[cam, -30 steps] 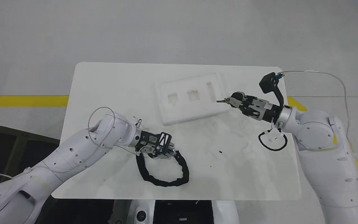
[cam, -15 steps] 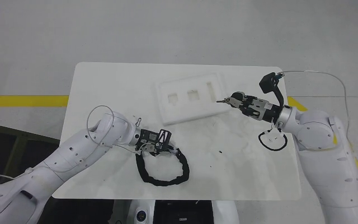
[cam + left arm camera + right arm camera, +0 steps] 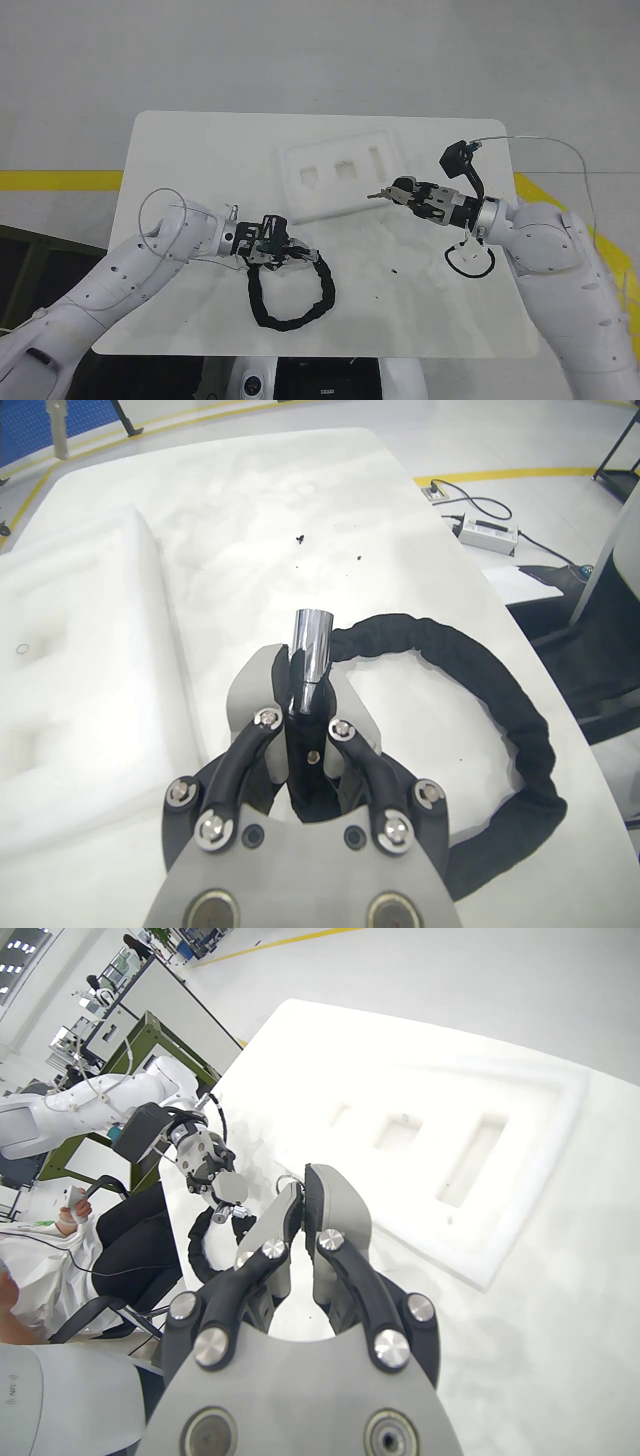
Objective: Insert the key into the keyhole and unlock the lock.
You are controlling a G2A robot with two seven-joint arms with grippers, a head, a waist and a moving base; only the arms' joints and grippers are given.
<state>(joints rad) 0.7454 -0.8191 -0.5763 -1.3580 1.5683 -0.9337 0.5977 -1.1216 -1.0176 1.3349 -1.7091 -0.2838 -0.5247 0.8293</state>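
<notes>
A black fabric-covered chain lock [image 3: 292, 297] lies looped near the table's front edge. My left gripper [image 3: 284, 243] is shut on the lock's black body, and the chrome keyhole cylinder [image 3: 313, 644] sticks out past the fingertips. The chain [image 3: 505, 720] curves away beside the left gripper [image 3: 305, 667]. My right gripper [image 3: 388, 191] hovers over the table's middle, shut on the key [image 3: 373, 195]. The key is mostly hidden between the pads, with its wire ring [image 3: 286, 1179] showing at the right gripper [image 3: 301, 1190]. The cylinder [image 3: 227, 1214] lies farther off, apart from the key.
A white foam tray [image 3: 345, 180] with three recesses sits at the back middle of the white table [image 3: 200, 150], just behind the key. Small dark specks [image 3: 396, 269] dot the table. A cable loop [image 3: 468, 258] hangs under the right forearm.
The right arm has carried the key leftward toward the middle of the table. The left gripper has risen slightly and shut on the lock, the chain loop staying roughly in place.
</notes>
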